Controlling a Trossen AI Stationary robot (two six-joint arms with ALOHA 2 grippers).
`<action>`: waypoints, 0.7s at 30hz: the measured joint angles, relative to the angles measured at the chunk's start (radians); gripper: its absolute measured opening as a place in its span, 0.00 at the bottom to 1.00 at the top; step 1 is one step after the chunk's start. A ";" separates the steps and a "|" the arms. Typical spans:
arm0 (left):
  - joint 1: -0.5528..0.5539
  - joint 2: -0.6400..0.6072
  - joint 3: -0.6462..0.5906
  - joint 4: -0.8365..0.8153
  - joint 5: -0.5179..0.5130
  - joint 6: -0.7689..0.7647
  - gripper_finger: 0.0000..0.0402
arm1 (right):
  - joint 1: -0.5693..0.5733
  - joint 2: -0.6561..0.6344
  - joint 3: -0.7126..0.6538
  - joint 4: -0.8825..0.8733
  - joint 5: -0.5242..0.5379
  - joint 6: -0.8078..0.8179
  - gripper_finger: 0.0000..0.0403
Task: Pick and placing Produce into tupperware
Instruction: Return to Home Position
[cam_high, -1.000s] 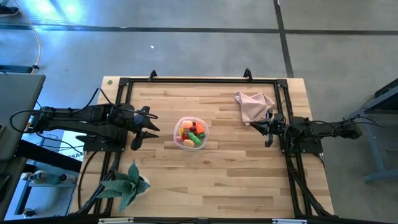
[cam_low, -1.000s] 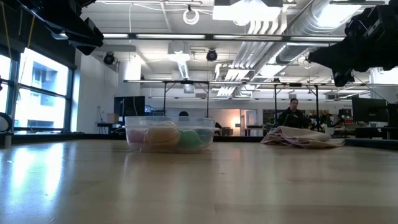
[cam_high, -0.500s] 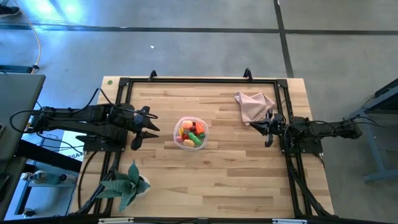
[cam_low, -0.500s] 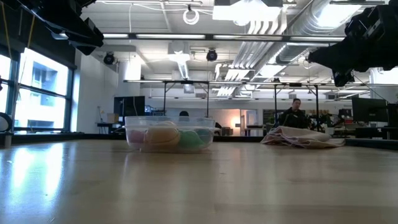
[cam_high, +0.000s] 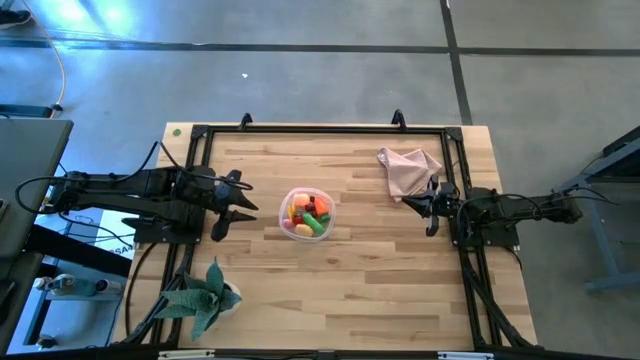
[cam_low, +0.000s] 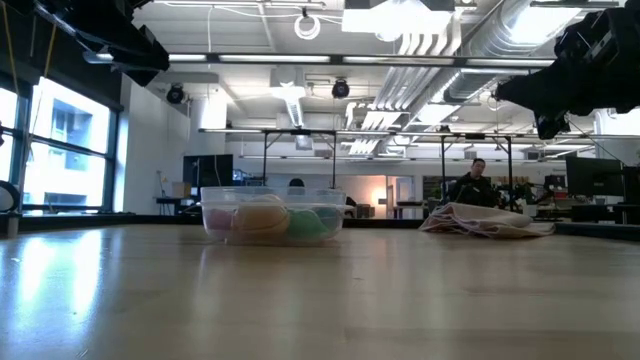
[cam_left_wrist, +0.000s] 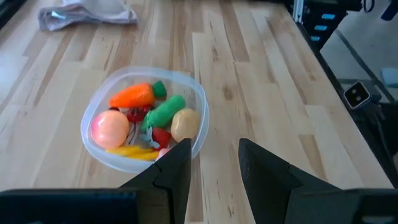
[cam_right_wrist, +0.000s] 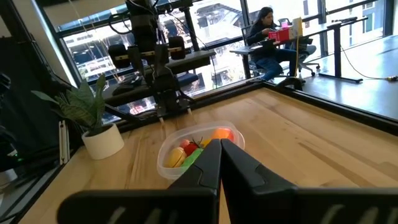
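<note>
The clear round tupperware (cam_high: 307, 213) stands on the middle of the wooden table. It holds the produce: an orange carrot (cam_left_wrist: 132, 95), a green pepper (cam_left_wrist: 165, 111), a peach-pink fruit (cam_left_wrist: 110, 126), a tan lump (cam_left_wrist: 184, 123), yellow pieces (cam_left_wrist: 132, 151) and small red berries (cam_left_wrist: 138, 114). My left gripper (cam_high: 238, 210) is open and empty, above the table to the left of the tub. Its fingers show in the left wrist view (cam_left_wrist: 214, 163). My right gripper (cam_high: 426, 212) is shut and empty, well to the right of the tub. It also shows in the right wrist view (cam_right_wrist: 219, 152).
A pink cloth (cam_high: 405, 170) lies crumpled at the far right of the table, close to my right gripper. A green spiky plant in a white pot (cam_high: 205, 295) stands at the near left corner. A black frame (cam_high: 320, 128) rims the table. A person (cam_low: 474, 186) sits far behind the table.
</note>
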 joint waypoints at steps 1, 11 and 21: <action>0.000 0.000 0.000 0.010 0.000 0.000 0.30 | 0.000 0.000 0.000 0.000 0.000 0.000 0.00; 0.000 0.011 0.000 0.231 0.000 0.000 0.30 | 0.000 0.000 0.000 0.000 0.000 0.000 0.00; 0.001 -0.078 0.319 0.075 -0.029 0.096 0.30 | 0.000 0.000 0.000 0.000 0.000 0.000 0.00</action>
